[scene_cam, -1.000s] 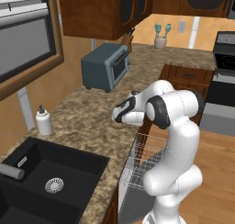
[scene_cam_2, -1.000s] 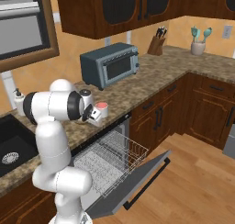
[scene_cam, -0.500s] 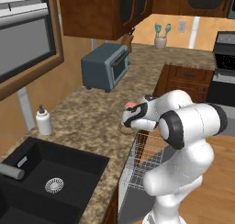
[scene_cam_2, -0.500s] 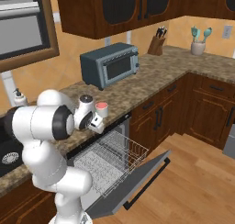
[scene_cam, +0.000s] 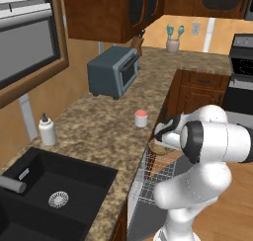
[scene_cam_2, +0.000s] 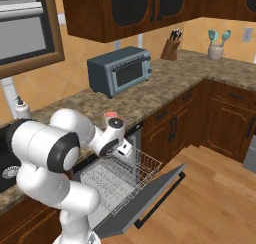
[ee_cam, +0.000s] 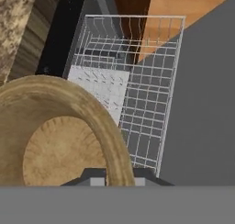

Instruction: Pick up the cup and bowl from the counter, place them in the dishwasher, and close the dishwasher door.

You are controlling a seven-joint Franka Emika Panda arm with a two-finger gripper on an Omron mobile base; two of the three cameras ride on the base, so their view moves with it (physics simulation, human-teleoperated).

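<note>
My gripper is shut on the rim of the tan-brown bowl, which hangs over the dishwasher's white wire rack. In the left base view the bowl sits just under the gripper, past the counter's edge above the rack. The small white cup with its pinkish-red top stands on the speckled counter near that edge. In the right base view the cup peeks out behind my arm. The grey dishwasher door lies folded down, open.
A toaster oven stands further back on the counter. A soap bottle is beside the black sink. A knife block and a utensil holder are at the far corner. Wood floor lies beyond the door.
My arm has swung off the counter, out and down over the open dishwasher, carrying the bowl. The cup has stayed on the counter.
</note>
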